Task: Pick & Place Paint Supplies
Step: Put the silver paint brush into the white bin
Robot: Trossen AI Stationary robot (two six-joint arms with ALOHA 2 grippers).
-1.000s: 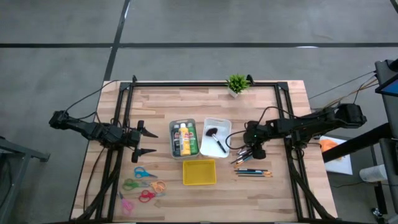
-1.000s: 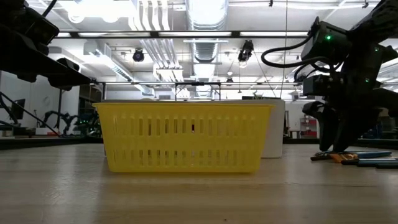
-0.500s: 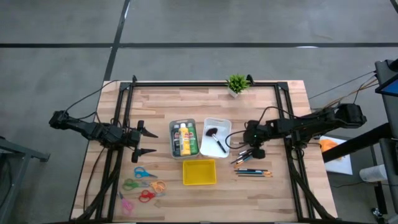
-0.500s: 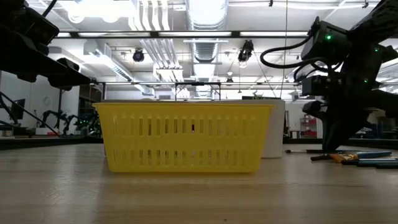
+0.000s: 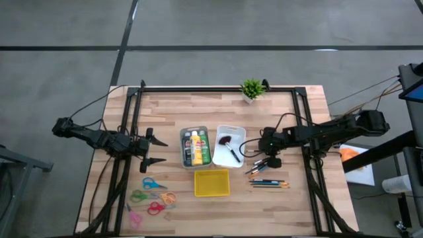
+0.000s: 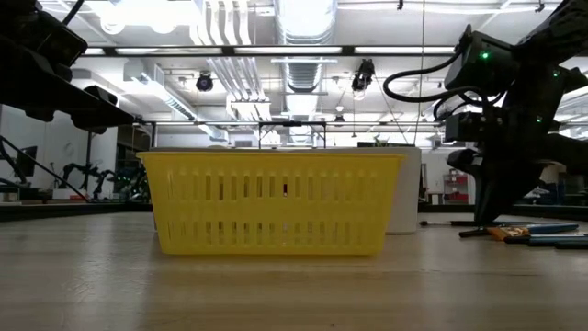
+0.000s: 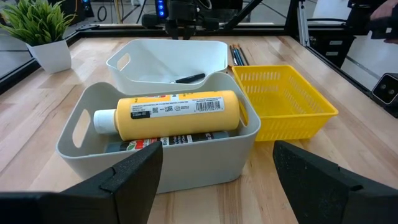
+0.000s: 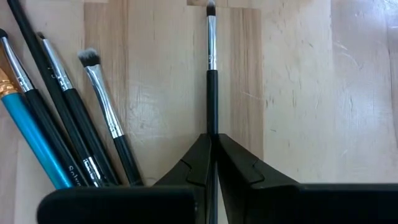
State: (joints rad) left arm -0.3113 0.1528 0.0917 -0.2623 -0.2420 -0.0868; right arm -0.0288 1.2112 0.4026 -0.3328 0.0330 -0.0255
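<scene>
From above, the brushes (image 5: 264, 168) at centre right are too small to count. In the right wrist view, the pinched brush (image 8: 211, 68) loses its tip at the top edge, its handle hidden between the fingers (image 8: 239, 165). In the grey bin (image 7: 81, 146), bottles beneath the yellow bottle (image 7: 177, 112) are mostly covered.

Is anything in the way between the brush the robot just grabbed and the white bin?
Nothing visible blocks it. The right gripper, jaws shut on a thin black brush, sits just right of the white bin, with only bare table between. The other brushes lie toward the table's front, off that path.
</scene>
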